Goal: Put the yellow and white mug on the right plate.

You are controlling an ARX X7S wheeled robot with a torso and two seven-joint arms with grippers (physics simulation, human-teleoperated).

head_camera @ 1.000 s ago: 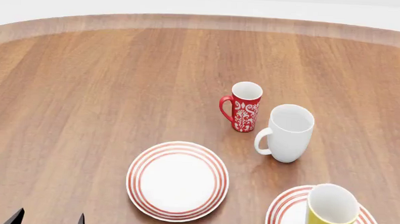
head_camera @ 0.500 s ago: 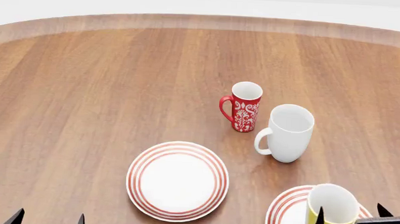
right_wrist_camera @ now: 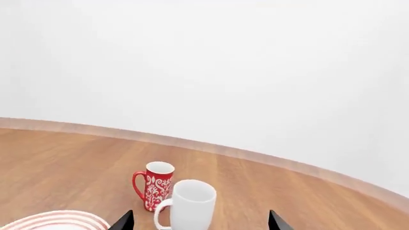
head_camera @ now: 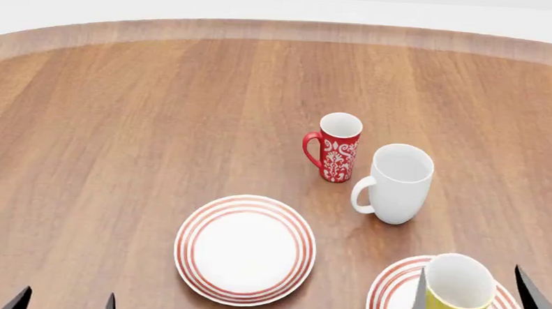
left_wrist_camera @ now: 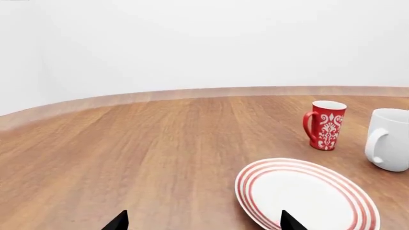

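Note:
The yellow and white mug stands upright on the right plate at the table's near right, its handle toward me. My right gripper is open, with one black fingertip on each side of the mug and nothing gripped. The right wrist view shows its open gripper but not the yellow mug. At the near left my left gripper is open over bare wood. In the left wrist view that gripper holds nothing.
The left plate lies at centre front, and its edge shows in the right wrist view. Behind the plates stand a white mug and a slim red patterned mug. The round table's rim curves at the back.
My right gripper has moved: its open fingers are now on both sides of the yellow mug, which still stands free on the right plate. The left arm has not moved.

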